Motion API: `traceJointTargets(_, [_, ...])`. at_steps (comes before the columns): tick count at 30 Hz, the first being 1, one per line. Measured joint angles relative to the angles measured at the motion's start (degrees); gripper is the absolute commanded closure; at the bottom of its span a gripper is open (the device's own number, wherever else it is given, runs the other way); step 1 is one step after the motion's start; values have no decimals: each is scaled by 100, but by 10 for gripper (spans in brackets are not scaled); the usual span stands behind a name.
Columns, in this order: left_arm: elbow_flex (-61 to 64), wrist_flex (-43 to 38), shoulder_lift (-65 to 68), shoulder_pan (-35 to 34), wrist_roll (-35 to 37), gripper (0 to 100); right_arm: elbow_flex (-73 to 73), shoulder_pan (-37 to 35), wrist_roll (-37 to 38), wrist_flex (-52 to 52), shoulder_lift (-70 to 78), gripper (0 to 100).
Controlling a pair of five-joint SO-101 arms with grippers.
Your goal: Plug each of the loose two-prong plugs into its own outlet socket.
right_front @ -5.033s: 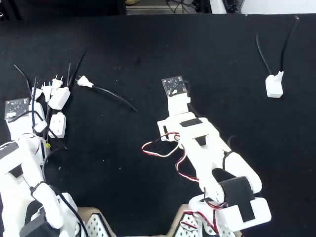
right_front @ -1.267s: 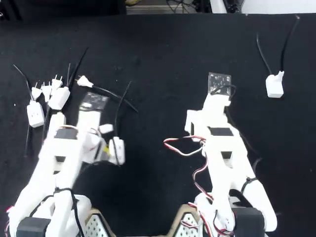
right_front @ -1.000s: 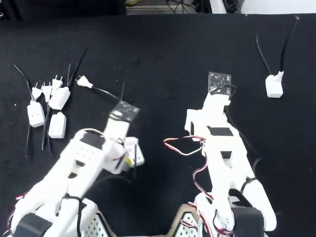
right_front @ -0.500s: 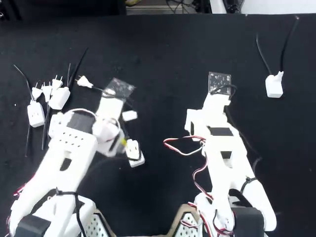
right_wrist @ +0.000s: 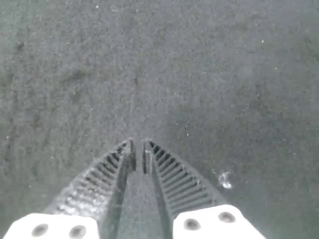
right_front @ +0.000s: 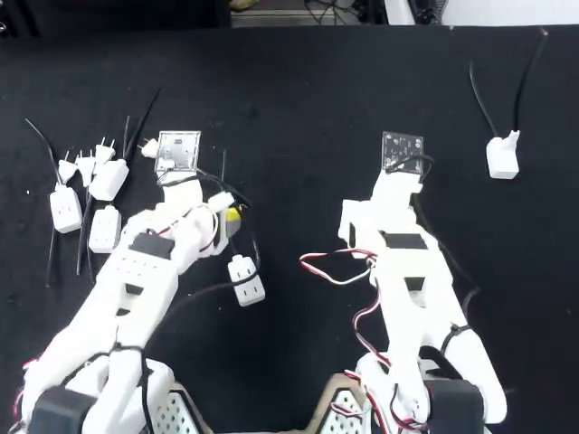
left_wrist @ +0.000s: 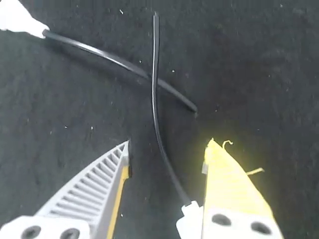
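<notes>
Several white plugs (right_front: 86, 165) and socket blocks (right_front: 105, 229) lie bunched with their black cords at the left of the counter (right_front: 289, 81) in the high view. One more plug (right_front: 149, 147) lies just beside the left arm (right_front: 136, 271). A lone socket block (right_front: 244, 278) lies near that arm's jaws, apart from the bunch. At the far right, a white pair (right_front: 502, 155) looks already joined. The right arm (right_front: 403, 244) stands mid-counter, well apart from all of them.

From the left wrist, the left jaws are spread wide and grasp nothing. A thin cord (left_wrist: 154, 99) runs between the ribbed finger (left_wrist: 99, 189) and the yellow-taped finger (left_wrist: 229, 189). It crosses a second cord leading to a plug body (left_wrist: 15, 20).

From the right wrist, the right jaws are pressed together on nothing, above bare counter (right_wrist: 199, 59).

These parts look light, hard and small, and the springy cords will likely tug and twist them. A plug is best pinched across its flat sides behind the prongs, never by the cord. A socket block would probably skid when pushed, so it needs bracing.
</notes>
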Motion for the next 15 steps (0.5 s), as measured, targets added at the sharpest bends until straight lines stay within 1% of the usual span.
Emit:
traceJointTargets(3, [-343,62,730,0,0,759,0,0,0,0,0,970])
traceJointTargets(8, [-1459,879,1934,-26,18,762,0,0,0,0,0,970])
traceJointTargets(11, [-1996,1512,2391,-334,18,762,0,0,0,0,0,970])
traceJointTargets(15, [-2382,2391,2532,-1002,18,762,0,0,0,0,0,970])
